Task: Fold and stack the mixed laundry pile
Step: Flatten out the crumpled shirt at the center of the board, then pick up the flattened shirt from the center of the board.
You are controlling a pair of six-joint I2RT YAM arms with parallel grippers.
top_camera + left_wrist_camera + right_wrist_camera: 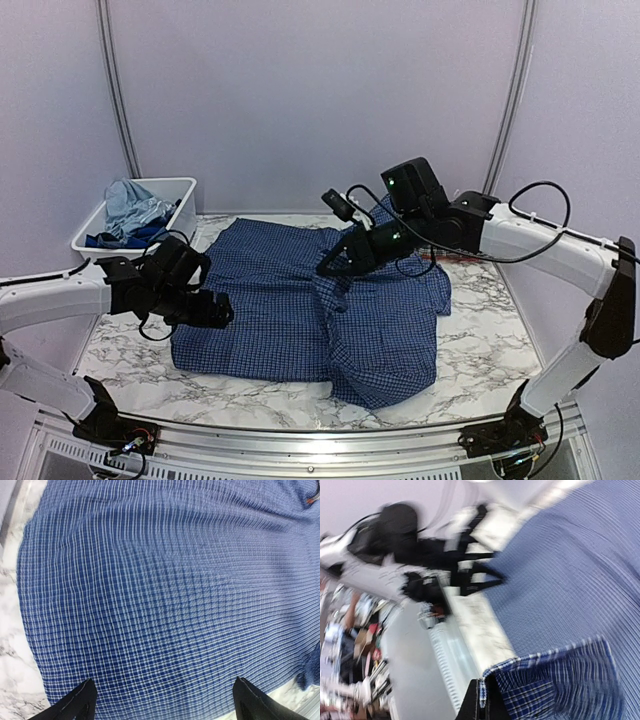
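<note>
Two grippers work one navy small-check button shirt [290, 300], spread on the marble table [480, 345].
Nearest, the left gripper [222, 310] hovers over the shirt's near-left edge with its jaws spread wide, holding nothing. Mid-table, the right gripper [330, 268] is pinched tight on a raised edge of the cloth. For a clean fold I'd carry that edge low and straight across (no bunching) while the left pins the layer beneath. Farthest, the white bin [182, 215] holds a light blue T-shirt [130, 205].
</note>
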